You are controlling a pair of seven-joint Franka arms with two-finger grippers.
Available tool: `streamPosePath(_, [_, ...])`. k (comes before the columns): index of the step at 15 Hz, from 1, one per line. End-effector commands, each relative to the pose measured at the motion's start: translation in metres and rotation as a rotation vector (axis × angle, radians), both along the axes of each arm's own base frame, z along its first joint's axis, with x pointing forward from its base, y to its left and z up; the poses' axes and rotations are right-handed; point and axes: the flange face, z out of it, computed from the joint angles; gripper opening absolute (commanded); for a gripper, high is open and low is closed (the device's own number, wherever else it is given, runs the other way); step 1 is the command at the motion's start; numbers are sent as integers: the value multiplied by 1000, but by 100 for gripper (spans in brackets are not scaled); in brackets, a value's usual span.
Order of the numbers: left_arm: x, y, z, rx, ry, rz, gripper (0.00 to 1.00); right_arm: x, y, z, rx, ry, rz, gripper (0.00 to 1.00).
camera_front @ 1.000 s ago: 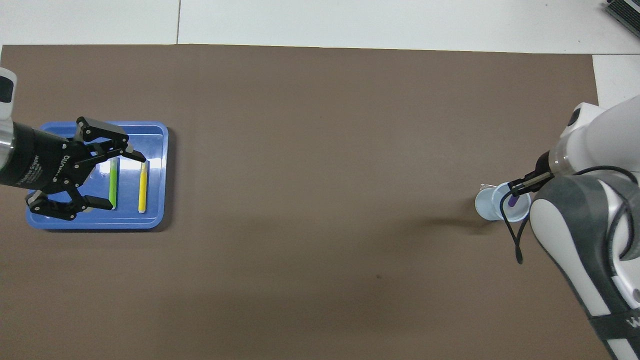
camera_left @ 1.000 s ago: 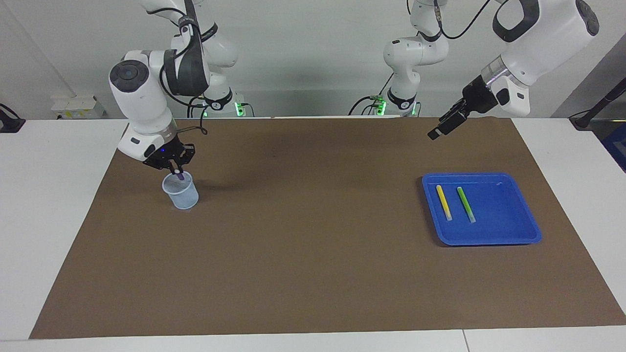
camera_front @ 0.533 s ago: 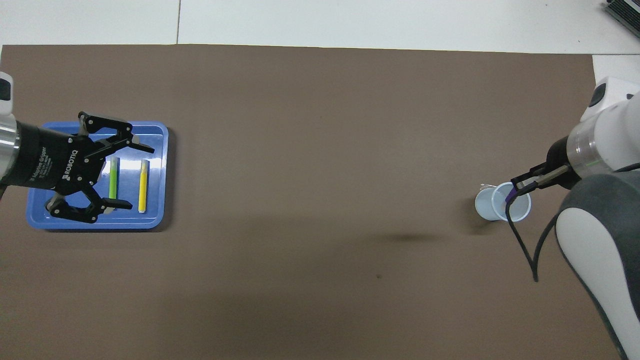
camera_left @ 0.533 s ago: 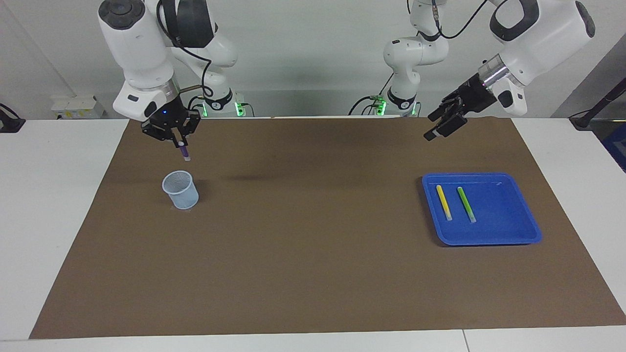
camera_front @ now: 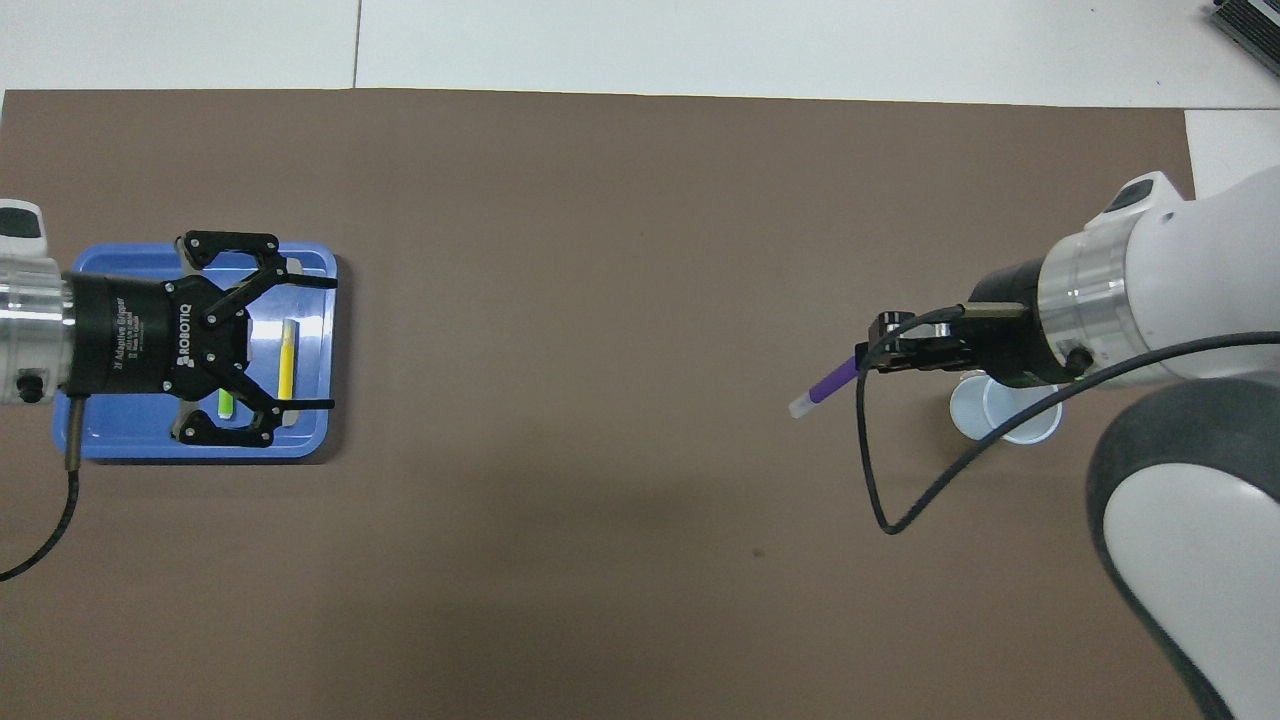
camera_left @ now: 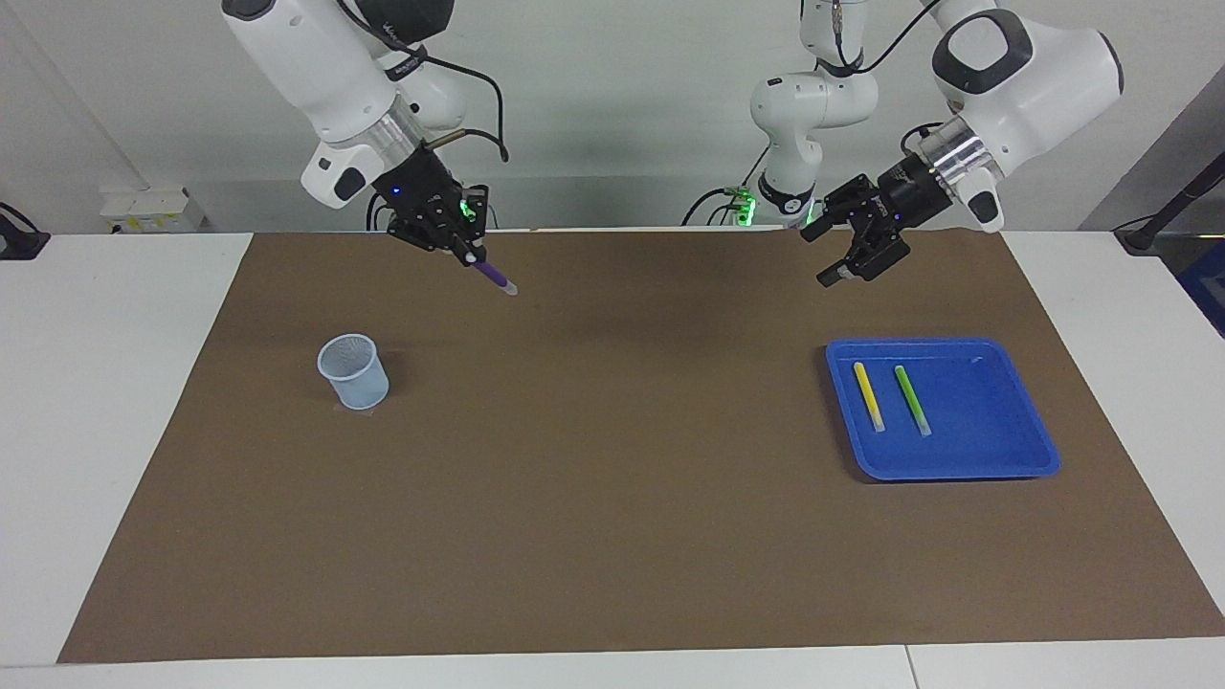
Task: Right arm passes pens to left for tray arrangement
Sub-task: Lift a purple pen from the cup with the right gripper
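Both arms are glossy white with dark grey joint covers and a polished silver ring just above each black end effector. The left end effector (camera_front: 305, 345) has white lettering on its round body and bare linkage bars with small screws. Above the right end effector (camera_left: 471, 255) a thin metal plug juts from the wrist, trailing a looping black cable; a blue light glows there. Green lights shine at both bases.
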Motion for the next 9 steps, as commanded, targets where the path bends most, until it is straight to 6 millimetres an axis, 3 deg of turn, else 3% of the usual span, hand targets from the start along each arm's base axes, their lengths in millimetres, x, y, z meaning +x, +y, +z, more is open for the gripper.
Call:
streamPosePath(1, [-15, -29, -2, -13, 28, 68, 99, -7, 51, -3, 72, -31, -123, 0])
streamPosePath(3, [-15, -43, 1, -18, 43, 117, 100, -21, 91, -2, 116, -56, -202, 0])
streamPosePath(6, [-20, -72, -3, -19, 47, 151, 99, -40, 134, 0, 186, -61, -318, 0])
streamPosePath(9, [-28, -95, -9, -18, 52, 154, 99, -58, 158, -5, 249, -102, -394, 0])
